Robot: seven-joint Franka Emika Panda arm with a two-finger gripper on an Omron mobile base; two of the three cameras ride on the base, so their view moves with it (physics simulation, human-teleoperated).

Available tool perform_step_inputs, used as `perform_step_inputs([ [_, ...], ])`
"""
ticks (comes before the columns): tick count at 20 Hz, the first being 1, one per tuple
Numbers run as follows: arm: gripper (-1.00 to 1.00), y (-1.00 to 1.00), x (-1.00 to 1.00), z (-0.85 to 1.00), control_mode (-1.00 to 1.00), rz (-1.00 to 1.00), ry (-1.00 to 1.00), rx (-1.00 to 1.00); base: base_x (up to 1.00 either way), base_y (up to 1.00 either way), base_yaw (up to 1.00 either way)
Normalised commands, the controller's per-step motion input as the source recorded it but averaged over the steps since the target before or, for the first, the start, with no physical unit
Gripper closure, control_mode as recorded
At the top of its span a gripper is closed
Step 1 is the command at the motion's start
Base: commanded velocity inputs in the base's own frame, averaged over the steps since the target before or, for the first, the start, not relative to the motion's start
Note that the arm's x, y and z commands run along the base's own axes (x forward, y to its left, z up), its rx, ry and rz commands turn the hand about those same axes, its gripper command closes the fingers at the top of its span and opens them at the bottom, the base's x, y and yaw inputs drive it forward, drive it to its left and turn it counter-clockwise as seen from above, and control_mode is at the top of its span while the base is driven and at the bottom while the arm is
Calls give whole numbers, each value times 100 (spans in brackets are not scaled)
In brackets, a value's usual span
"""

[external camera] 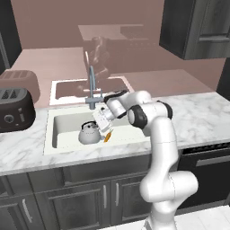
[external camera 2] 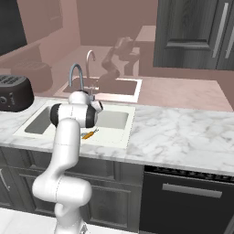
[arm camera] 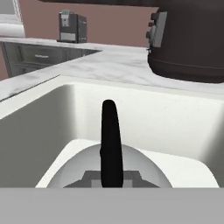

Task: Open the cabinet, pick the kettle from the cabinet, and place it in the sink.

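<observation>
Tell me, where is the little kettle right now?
In the left base view the kettle sits inside the sink, below the faucet, beside a small orange thing.

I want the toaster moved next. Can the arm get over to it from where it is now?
Probably yes: the toaster stands on the counter beside the sink, nothing between. But the claw is close to the kettle handle, so it must move clear first.

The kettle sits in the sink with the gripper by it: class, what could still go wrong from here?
1. The gripper is close to the kettle's black handle; lifting away carelessly could drag the kettle back out of the sink.
2. The faucet stands close beside the wrist; a careless retreat may strike it.
</observation>
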Motion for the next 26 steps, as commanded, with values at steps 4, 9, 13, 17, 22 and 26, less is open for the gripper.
perform_step_inputs([
  [4,100,15,9,-11,-100,0,-2,-3,0,0,0],
  [9,100,10,15,-11,-100,0,0,-3,0,0,0],
  [13,100,9,19,-14,-100,0,0,-1,0,0,0],
  [17,100,5,22,-13,-100,0,0,0,0,0,0],
  [22,100,5,24,-14,-100,0,0,0,0,0,0],
  [26,100,4,25,-16,-100,0,0,0,0,0,0],
])
